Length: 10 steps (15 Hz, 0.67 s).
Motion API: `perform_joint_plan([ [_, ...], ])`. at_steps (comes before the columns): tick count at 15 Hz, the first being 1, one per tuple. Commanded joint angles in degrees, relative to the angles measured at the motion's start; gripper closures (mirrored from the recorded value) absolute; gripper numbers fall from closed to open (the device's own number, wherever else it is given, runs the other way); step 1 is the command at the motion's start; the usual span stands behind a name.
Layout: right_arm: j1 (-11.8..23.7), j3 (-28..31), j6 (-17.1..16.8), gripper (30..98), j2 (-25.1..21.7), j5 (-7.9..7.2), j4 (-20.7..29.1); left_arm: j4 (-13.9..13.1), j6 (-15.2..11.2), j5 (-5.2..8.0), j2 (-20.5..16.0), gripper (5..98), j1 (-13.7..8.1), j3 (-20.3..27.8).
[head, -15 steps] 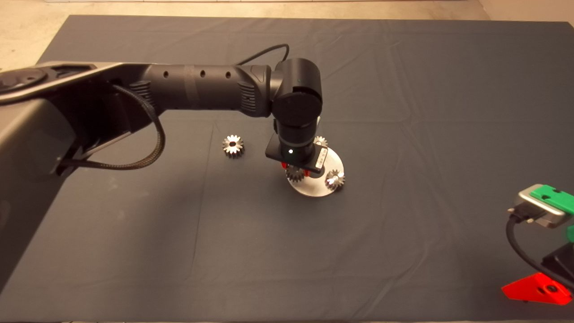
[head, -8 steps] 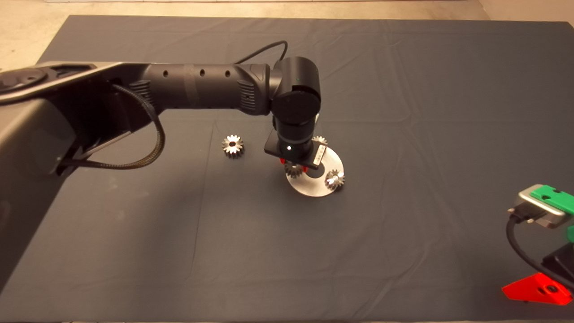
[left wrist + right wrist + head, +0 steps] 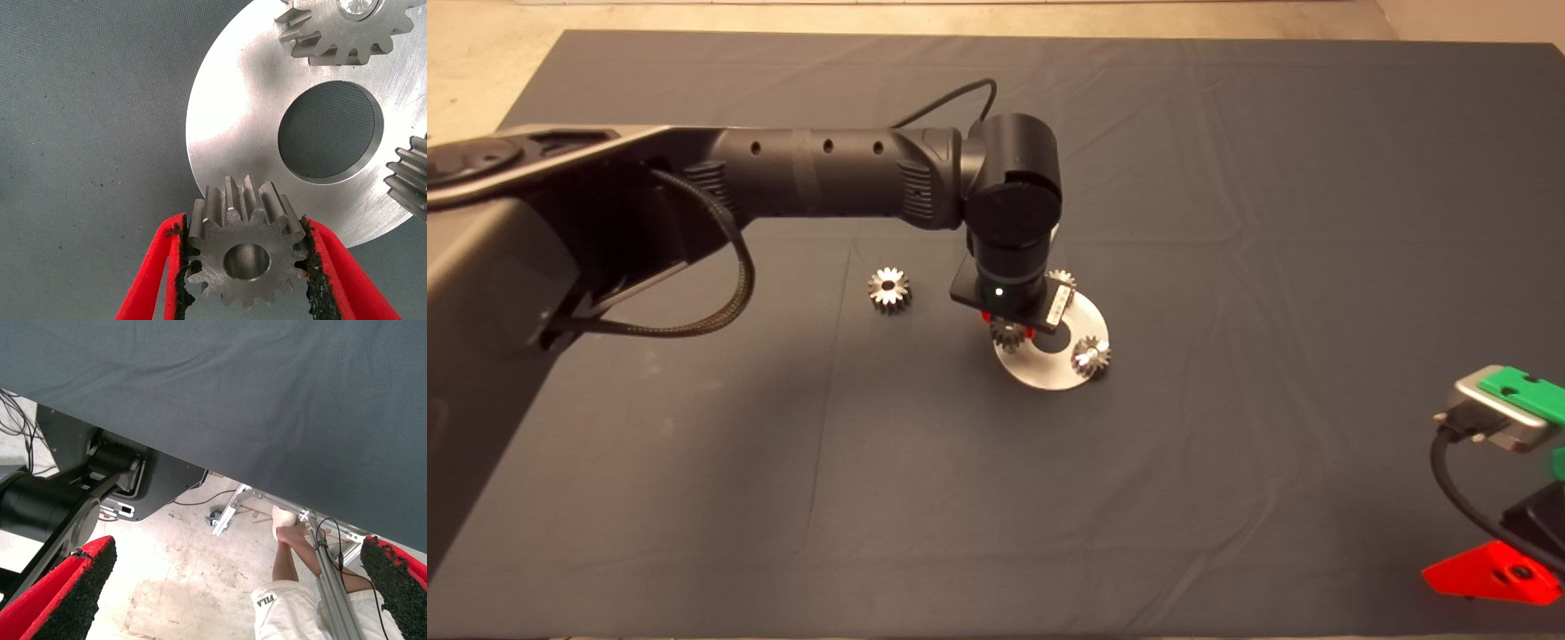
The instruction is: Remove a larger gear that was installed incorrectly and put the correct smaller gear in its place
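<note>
From above, the left gripper (image 3: pixel 1008 325) was seen poised over the near-left rim of the round metal plate (image 3: pixel 1040 372), its red fingers closed on the smaller gear (image 3: pixel 1009 336). The larger gear (image 3: pixel 888 289) was left lying alone on the dark mat (image 3: pixel 1227 222), well apart to the left. Two more gears (image 3: pixel 1090 355) were seated on the plate. The right gripper (image 3: pixel 1498 569) was parked at the lower right edge.

From the left wrist, the smaller gear (image 3: pixel 245 257) was shown clamped tooth-to-pad between both fingers (image 3: pixel 333 267), at the plate's (image 3: pixel 233 120) edge. Solid steel, it was judged heavy, stiff and slick; a grip across opposite teeth seemed soundest.

From the right wrist, the jaws were seen wide apart over the floor, where a person's leg (image 3: pixel 288 560) showed.
</note>
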Motion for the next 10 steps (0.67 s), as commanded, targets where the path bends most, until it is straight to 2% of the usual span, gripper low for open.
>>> perform_joint_plan([
  [1, 0.8, 0.37, 0.13, 31.7, -0.14, -3.15, 2.12, -0.62, 0.57, 1.04, 0.17, 69.2, -0.77, 1.36],
  [4, 0.8, 0.37, 0.13, 31.7, -0.14, -3.06, 2.16, -2.03, 0.57, 0.87, 0.17, 69.2, -0.69, 1.31],
  [10, 0.8, 0.37, 0.22, 31.7, -0.14, -3.06, 2.16, -2.91, -0.03, 0.6, 0.17, 69.2, -0.69, 1.31],
])
